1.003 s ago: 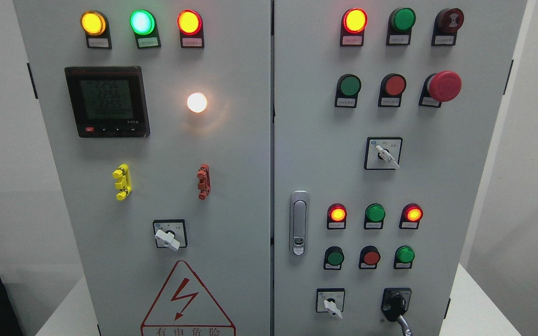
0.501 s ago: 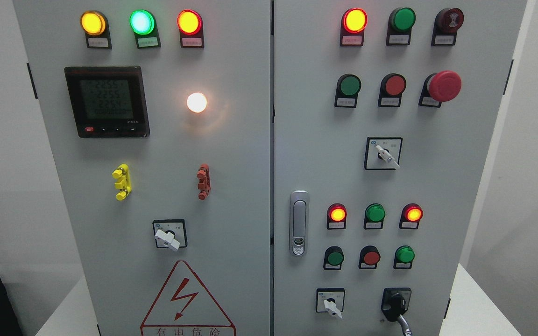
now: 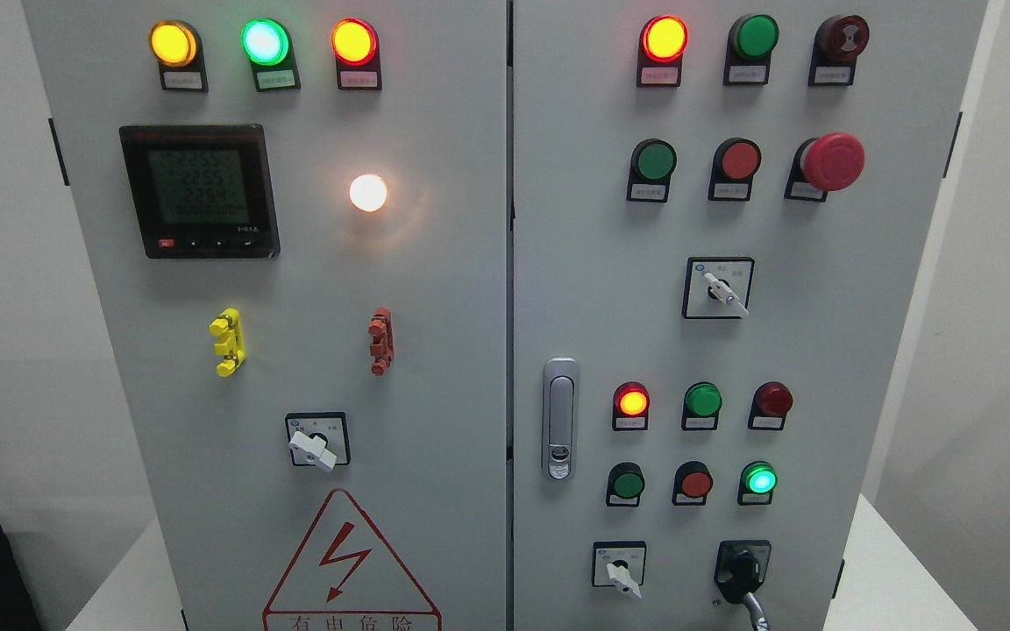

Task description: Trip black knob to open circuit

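Meter: dark, display lit, ten o'clock.
White lamp: glowing, beside meter.
Emergency stop: red mushroom, two o'clock.
Warning triangle: seven o'clock.

Bright, even room light and a sharp picture; the white lamp flares, casting a warm glow on the grey cabinet, while soft shadows sit under the buttons
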You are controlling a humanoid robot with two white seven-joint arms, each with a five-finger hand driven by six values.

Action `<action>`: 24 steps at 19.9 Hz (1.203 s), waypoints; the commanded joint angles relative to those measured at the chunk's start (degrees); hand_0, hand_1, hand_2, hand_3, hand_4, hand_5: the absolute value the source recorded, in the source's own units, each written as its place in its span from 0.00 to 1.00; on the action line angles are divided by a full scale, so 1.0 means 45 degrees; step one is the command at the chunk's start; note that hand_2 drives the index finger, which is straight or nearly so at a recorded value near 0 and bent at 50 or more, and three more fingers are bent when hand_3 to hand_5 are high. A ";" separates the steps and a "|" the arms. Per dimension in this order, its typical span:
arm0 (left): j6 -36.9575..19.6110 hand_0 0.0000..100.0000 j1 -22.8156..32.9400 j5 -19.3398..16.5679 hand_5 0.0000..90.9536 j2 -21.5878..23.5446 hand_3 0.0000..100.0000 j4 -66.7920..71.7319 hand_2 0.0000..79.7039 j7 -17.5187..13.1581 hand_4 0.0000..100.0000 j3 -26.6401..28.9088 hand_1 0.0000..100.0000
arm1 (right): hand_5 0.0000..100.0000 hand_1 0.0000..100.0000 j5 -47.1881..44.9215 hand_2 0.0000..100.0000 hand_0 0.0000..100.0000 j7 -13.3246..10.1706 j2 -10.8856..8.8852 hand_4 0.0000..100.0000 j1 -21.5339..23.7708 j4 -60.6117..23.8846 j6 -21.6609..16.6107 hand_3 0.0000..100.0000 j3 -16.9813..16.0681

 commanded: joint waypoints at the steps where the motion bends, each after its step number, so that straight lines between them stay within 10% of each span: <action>1: -0.0018 0.12 -0.0031 0.0030 0.00 -0.0020 0.00 -0.0002 0.00 0.0003 0.00 0.0016 0.39 | 0.83 0.67 0.0099 0.00 0.78 0.0354 -0.0004 0.84 -0.0341 -0.1145 -0.0332 0.93 0.0589; 24: -0.0018 0.12 -0.0031 0.0030 0.00 -0.0020 0.00 -0.0002 0.00 0.0003 0.00 0.0016 0.39 | 0.83 0.68 0.0061 0.00 0.79 0.0257 -0.0394 0.84 -0.0127 -0.1125 -0.0352 0.93 0.0238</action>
